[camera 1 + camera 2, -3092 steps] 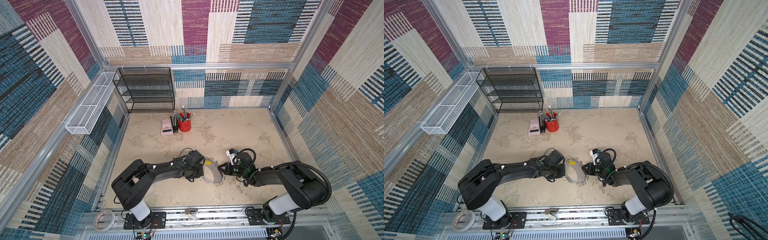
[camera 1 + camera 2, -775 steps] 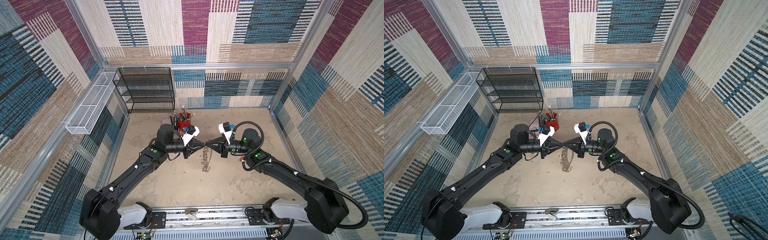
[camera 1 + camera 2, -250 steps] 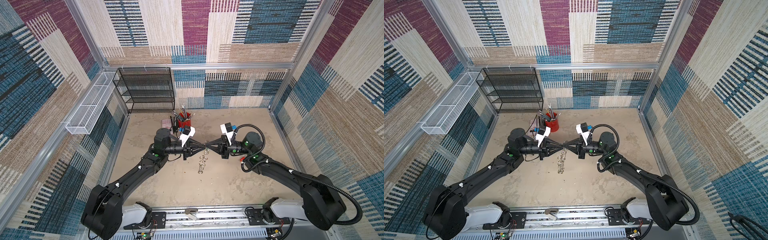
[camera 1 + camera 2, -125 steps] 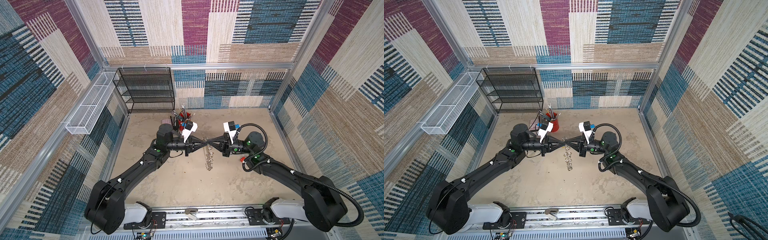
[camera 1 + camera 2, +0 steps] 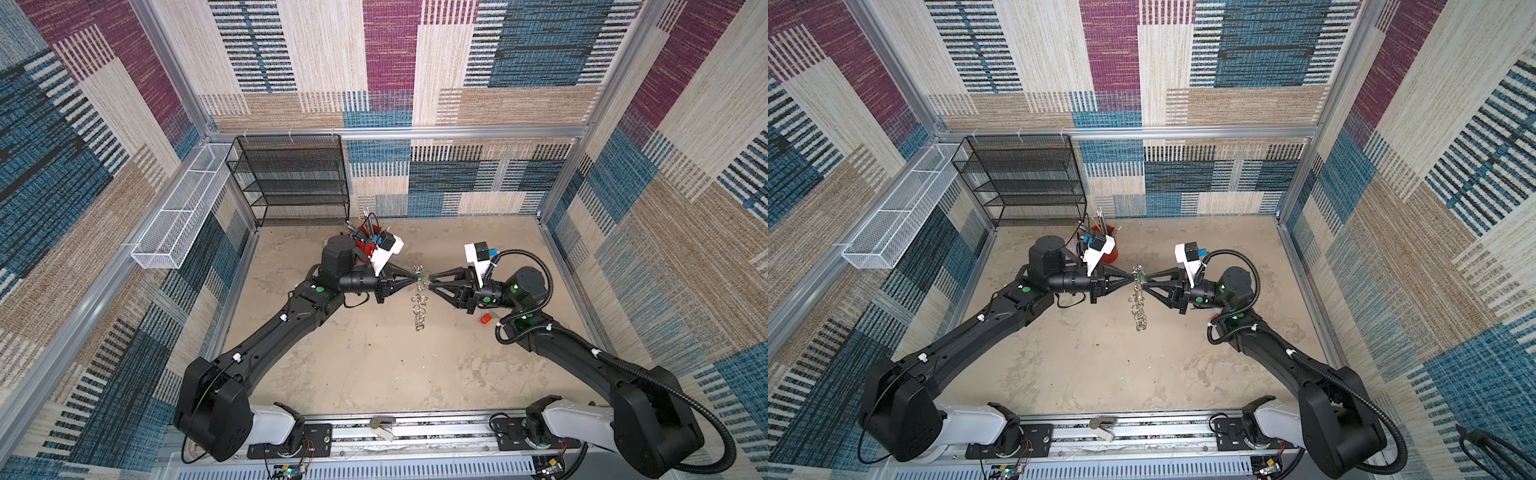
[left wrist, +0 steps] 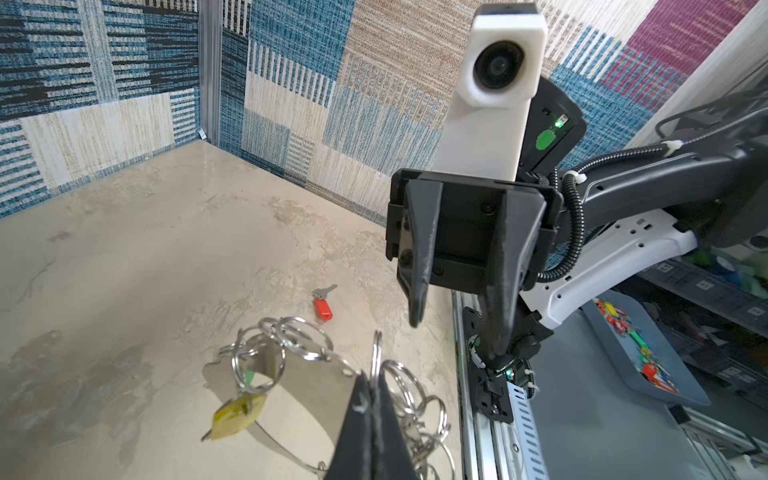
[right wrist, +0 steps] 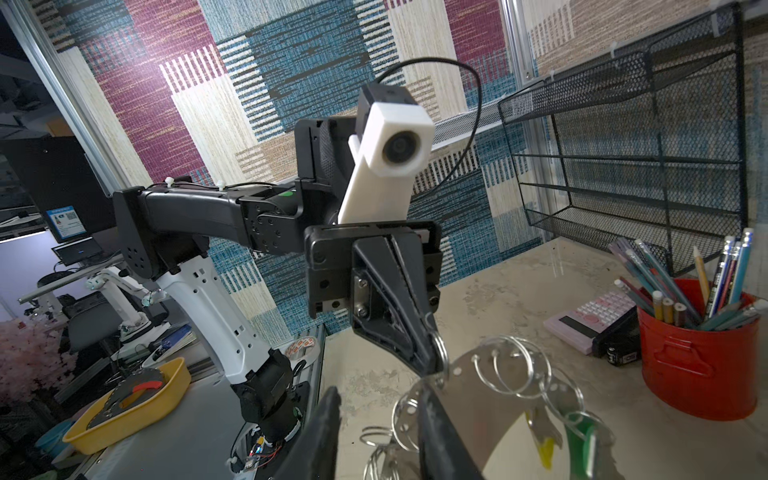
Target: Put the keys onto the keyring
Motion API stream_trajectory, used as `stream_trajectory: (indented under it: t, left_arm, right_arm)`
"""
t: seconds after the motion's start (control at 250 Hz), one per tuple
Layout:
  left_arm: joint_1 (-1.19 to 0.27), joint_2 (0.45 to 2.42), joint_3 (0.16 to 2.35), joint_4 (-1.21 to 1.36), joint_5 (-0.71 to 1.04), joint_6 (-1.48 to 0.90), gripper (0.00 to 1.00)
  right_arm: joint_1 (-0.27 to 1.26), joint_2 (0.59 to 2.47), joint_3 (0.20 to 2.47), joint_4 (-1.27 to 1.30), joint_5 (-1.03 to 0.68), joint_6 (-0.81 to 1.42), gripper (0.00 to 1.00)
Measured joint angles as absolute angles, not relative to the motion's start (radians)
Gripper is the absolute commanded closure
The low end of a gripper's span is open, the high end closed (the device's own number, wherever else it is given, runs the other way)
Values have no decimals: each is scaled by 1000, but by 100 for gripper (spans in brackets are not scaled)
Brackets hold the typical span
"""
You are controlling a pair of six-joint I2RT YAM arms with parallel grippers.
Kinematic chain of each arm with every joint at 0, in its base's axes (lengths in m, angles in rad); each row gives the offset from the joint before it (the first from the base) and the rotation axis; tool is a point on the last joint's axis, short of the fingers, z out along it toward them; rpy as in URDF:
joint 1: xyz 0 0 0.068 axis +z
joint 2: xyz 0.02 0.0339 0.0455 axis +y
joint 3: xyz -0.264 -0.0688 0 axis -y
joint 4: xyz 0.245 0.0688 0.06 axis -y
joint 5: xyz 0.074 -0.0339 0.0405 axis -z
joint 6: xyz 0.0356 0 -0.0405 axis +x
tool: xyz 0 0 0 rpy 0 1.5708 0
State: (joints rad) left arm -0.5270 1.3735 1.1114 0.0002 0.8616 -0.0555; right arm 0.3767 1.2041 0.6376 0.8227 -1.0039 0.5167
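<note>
Your left pincer (image 5: 415,277) is clenched on the upper end of the keyring (image 5: 419,307). The band with its row of silver rings hangs down from that grip, clear of the counter (image 5: 374,374) and roughly mid-counter in both top views. In the left wrist view its two fingers (image 6: 357,432) press flat together over the band's edge, with rings bunched on either side.

Your right pincer (image 5: 430,283) faces the left one tip to tip and is released. Its fingers (image 6: 419,257) stand apart with nothing gripped between them. It sits just beside the keyring's top. You cannot tell whether a fingertip touches the band: a top view shows a small gap, while the right wrist view has one finger overlapping the band.

Two keys already hang from rings on the band, a yellow-tagged key (image 6: 237,413) and a green-tagged key (image 7: 582,440), side by side. The red-tagged key (image 5: 485,319) lies flat on the counter near your right arm's wrist, well apart from the keyring and held by nothing.

At the back of the counter stand a red cup (image 7: 698,357) of pencils and a pink calculator (image 7: 590,318) just beside it. A black mesh shelf (image 5: 291,178) stands against the wall.
</note>
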Motion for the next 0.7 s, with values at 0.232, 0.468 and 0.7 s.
stream_trajectory:
  t: [0.232, 0.468, 0.7]
  left_arm:
    - [-557, 1375, 1246, -316, 775, 68, 100]
    - [-593, 1436, 1463, -656, 675, 233, 100]
    - [-635, 1524, 1669, -936, 546, 382, 100]
  right_arm:
    - [371, 1159, 621, 818, -982, 517, 59]
    - [371, 1159, 615, 781, -969, 484, 57]
    - [372, 1184, 619, 735, -977, 449, 53]
